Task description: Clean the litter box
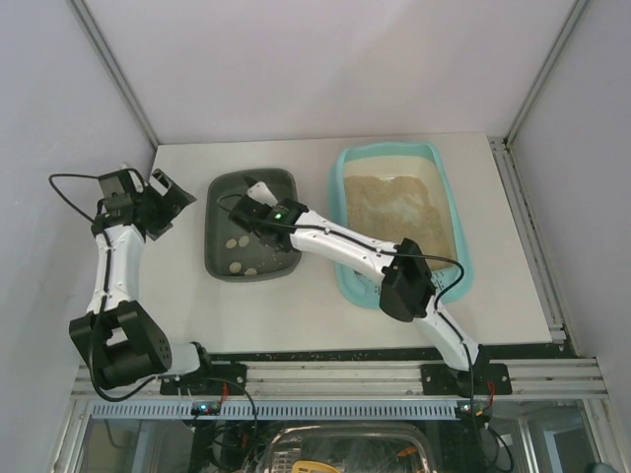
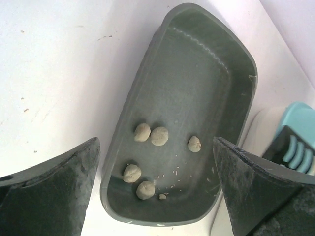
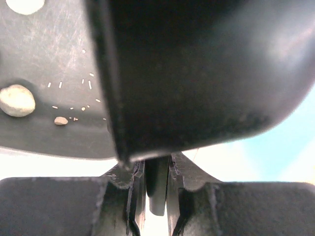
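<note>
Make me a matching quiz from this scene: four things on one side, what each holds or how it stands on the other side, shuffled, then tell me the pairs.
Column one:
1 litter box
2 grey-green tray
3 left gripper
4 right gripper

Column two:
A jaws open, holding nothing, to the left of the tray
B tan sandy litter inside
C jaws shut on a dark tool, above the tray
D round pale lumps inside

Pairs: 1-B, 2-D, 3-A, 4-C.
</note>
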Robot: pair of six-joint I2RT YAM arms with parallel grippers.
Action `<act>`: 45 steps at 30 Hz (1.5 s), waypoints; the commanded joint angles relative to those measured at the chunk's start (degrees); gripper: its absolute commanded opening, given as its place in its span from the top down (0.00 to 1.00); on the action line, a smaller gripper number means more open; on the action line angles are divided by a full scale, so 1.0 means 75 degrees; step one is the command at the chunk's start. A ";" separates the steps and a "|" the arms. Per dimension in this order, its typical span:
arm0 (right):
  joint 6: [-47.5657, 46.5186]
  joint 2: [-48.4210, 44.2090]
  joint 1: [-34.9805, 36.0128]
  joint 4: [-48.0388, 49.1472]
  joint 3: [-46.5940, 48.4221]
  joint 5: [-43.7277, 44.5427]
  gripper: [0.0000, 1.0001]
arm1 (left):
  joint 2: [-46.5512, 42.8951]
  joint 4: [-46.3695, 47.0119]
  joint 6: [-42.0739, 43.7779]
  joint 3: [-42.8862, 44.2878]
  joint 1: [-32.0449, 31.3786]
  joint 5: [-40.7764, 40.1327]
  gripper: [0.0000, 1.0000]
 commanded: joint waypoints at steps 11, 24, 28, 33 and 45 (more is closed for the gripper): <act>0.2108 -0.6522 -0.3328 0.2478 -0.4407 -0.2641 1.00 | 0.0100 0.0726 0.1845 0.1124 -0.4832 -0.3119 0.00; 0.3699 -1.0124 -0.5039 0.2742 -0.7158 -0.3578 1.00 | 0.1531 0.0492 0.0878 0.1945 -0.7973 -0.4056 0.00; 0.3700 -1.0687 -0.5052 0.2208 -0.7417 -0.3400 1.00 | 0.1639 0.0323 0.0734 0.2307 -0.8470 -0.3797 0.00; 0.3296 -1.1212 -0.5100 0.2025 -0.7903 -0.3839 1.00 | 0.1985 -0.0046 0.0755 0.2645 -0.8785 -0.3994 0.00; 0.2907 -1.1995 -0.5656 0.2043 -0.8636 -0.4547 1.00 | 0.3224 -0.0040 0.0668 0.2791 -0.9225 -0.4069 0.01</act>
